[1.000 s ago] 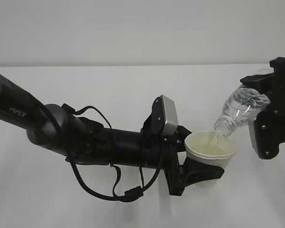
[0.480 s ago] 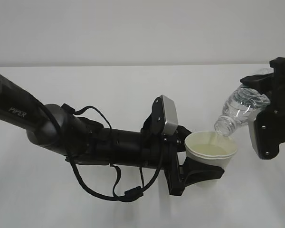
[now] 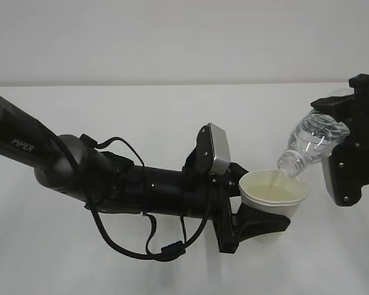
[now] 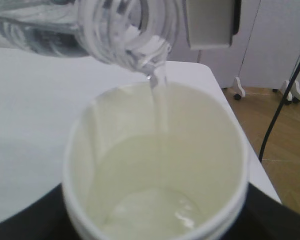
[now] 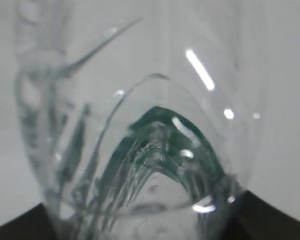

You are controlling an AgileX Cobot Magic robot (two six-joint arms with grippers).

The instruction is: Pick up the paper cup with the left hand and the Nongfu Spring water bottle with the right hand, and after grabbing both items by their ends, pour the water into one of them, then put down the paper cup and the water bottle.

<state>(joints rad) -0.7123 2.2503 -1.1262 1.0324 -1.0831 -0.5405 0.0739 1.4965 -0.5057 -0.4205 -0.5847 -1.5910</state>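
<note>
Paper cup (image 3: 272,195) pinched upright in left gripper (image 3: 258,222); right gripper (image 3: 344,147) clamps tilted water bottle (image 3: 310,142), mouth over rim.

Matt white paper on the paper cup (image 3: 273,193), rolled rim smooth, its inside a pale cream with a faint sheen where the water (image 4: 157,212) lies clear and glossy. The Nongfu Spring water bottle (image 3: 312,141) is clear ribbed plastic, glinting with highlights. The left hand (image 3: 258,222) is matt black plastic, its camera block (image 3: 216,149) satin grey. The table (image 3: 111,104) looks smooth matt white.
</note>
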